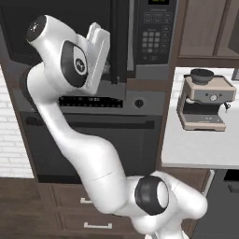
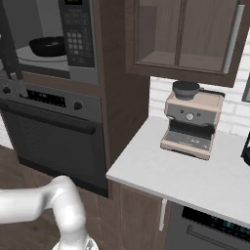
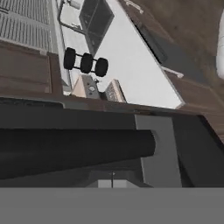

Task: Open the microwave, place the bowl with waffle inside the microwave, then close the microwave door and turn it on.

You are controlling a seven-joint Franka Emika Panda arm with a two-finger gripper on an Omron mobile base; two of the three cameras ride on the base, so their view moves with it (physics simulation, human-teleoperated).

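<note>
The microwave point(image 2: 53, 39) sits built into the tall cabinet, directly above the wall oven point(image 2: 53, 132). Its cavity stands exposed in the right base view, and the bowl with waffle point(image 2: 48, 46) rests inside on the round turntable, left of the microwave's keypad panel point(image 2: 78, 34); only the dark bowl is clear, the waffle cannot be made out. The microwave door point(image 1: 122, 42) is swung outward, seen edge-on in the left base view just left of the keypad. The gripper point(image 1: 95, 60) is raised in front of the microwave, just beside the door's edge, its fingers pressed together with nothing seen between them. To the right of the microwave, on the white counter point(image 2: 185, 171), stands a beige espresso machine point(image 2: 191, 119).
</note>
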